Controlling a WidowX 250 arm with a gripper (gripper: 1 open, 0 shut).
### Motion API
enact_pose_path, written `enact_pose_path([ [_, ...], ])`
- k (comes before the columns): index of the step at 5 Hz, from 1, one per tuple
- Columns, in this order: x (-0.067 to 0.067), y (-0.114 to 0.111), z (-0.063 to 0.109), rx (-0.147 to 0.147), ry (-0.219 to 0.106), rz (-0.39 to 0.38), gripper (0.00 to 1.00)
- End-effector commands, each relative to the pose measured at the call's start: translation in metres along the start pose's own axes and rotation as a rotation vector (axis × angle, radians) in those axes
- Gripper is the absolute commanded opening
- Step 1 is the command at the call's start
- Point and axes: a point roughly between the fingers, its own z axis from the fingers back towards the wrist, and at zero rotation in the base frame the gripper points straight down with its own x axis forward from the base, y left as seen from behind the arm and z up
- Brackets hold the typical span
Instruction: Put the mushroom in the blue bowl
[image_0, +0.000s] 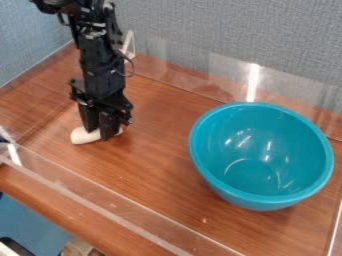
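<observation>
A single black robot arm (91, 50) comes down from the upper left of the camera view, its links stacked almost upright with cables along its side. The gripper (102, 128) points straight down, its tips low at the counter (147, 190). The jaws stand partly apart, closed around a cream-white piece that shows between and beside them.

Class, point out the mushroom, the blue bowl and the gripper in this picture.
mushroom (86, 136), camera view, on its pale stem lying on the table.
blue bowl (214, 128), camera view, on the left rim.
gripper (102, 127), camera view, between the fingertips.
</observation>
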Motion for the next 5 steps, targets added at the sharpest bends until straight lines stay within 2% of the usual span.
enact_pose_path([
  [1,0.004,0.002,0.026,0.025,-0.072,-0.003,0.00],
  [2,0.004,0.000,0.034,0.026,-0.082,-0.013,0.00],
  [3,0.004,-0.001,0.031,0.024,-0.077,-0.018,1.00],
  [5,0.006,0.000,0.011,0.017,-0.044,-0.018,1.00],
])
